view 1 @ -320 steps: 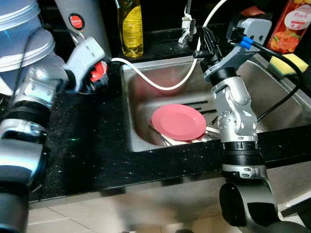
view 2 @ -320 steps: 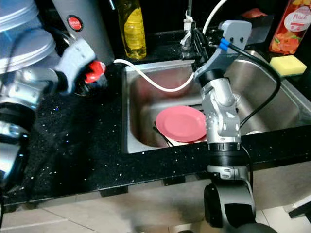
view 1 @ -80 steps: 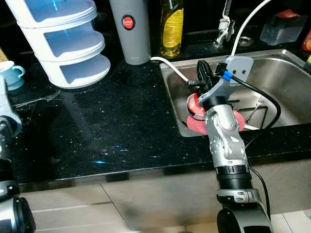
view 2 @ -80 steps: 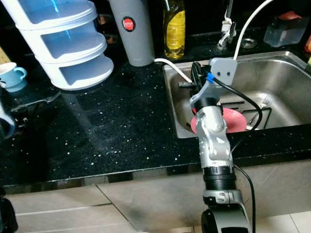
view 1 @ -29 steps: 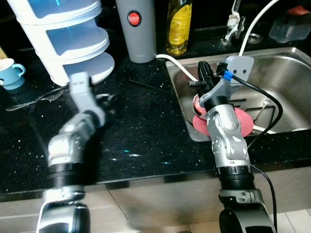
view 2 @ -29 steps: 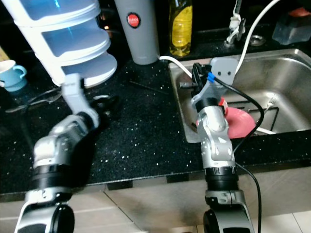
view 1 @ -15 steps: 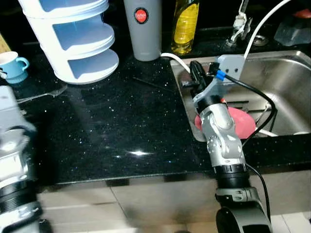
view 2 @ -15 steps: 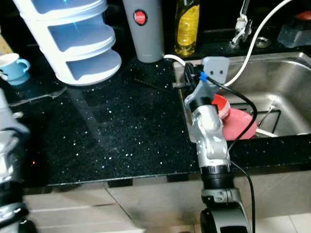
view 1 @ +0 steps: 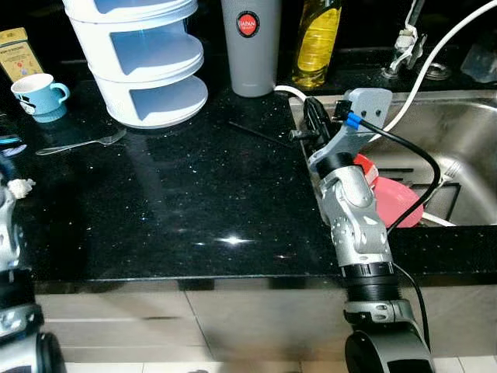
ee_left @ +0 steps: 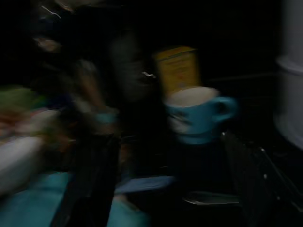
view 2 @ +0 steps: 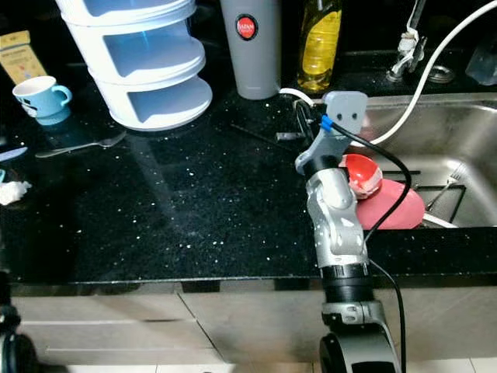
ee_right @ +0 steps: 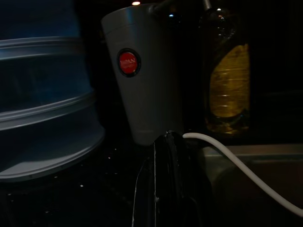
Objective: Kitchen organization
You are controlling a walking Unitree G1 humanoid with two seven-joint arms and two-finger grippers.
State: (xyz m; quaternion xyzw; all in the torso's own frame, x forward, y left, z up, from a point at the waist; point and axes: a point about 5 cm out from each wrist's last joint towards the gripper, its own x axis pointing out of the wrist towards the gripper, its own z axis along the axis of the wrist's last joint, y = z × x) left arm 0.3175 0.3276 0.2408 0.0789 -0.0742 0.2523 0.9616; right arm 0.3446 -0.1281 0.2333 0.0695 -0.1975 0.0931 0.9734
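Your right gripper (view 1: 312,124) is parked over the counter edge right at the sink's left rim, and in the right wrist view its two black fingers (ee_right: 165,189) are pressed flat together, so it's closed with nothing between them. Just past it, down in the stainless sink (view 1: 458,116), you've got one pink plate (view 1: 400,203) with one small red bowl (view 2: 362,176) sitting on its left edge, both partly behind the arm. One fork (view 2: 449,185) pokes up to the right of the plate, leaning on a dark rack.

One white hose (view 1: 435,54) curves from the top right corner down toward the gripper.

Along the back of the black speckled countertop (view 1: 186,202) I count one grey cylinder with a red round badge (view 1: 250,43), one yellow dish soap bottle (view 1: 317,43) right beside it, and one white three-tier stand with blue-tinted shelves (view 1: 144,54) off to the left.

Far left: one blue mug (view 1: 37,95), one yellow box (view 1: 19,53) behind it, and one second fork (view 1: 81,143) lying flat between the mug and the stand.

Your left arm (view 1: 12,256) hangs low at the left edge. The left wrist view is dark and smeared, pointed at the mug, so I can't tell what that gripper's fingers are doing.
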